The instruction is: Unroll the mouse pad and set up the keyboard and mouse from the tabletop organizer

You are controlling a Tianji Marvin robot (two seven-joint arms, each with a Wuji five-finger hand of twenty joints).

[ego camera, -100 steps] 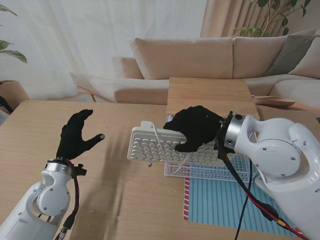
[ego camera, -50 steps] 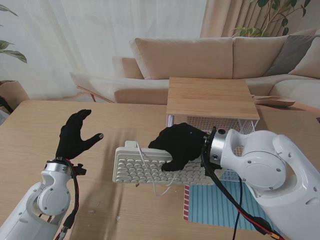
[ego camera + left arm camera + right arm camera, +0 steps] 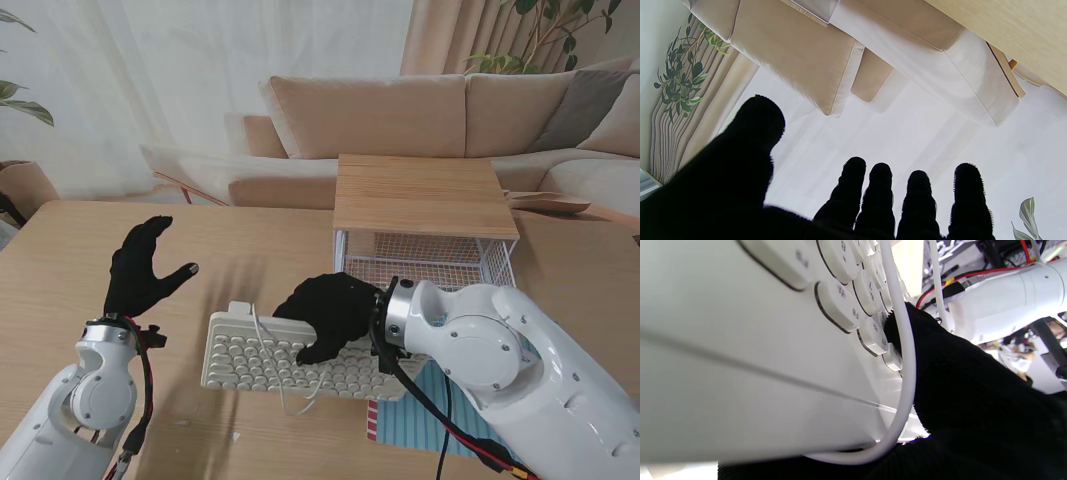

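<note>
Keyboard (image 3: pixel 290 362) moved nearer me w/ right hand (image 3: pixel 325 312).

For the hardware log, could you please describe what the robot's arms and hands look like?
Both arms have glossy white rounded shells with round joint caps and silver wrist rings. The left hand and right hand wear fuzzy black gloves over all five fingers. Red and black cables run along each forearm, with another black one by the right arm.

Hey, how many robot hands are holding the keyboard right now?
1. The right black-gloved hand grips the white round-key keyboard over the wooden table. The left black-gloved hand is open, apart from it on the left.
</note>
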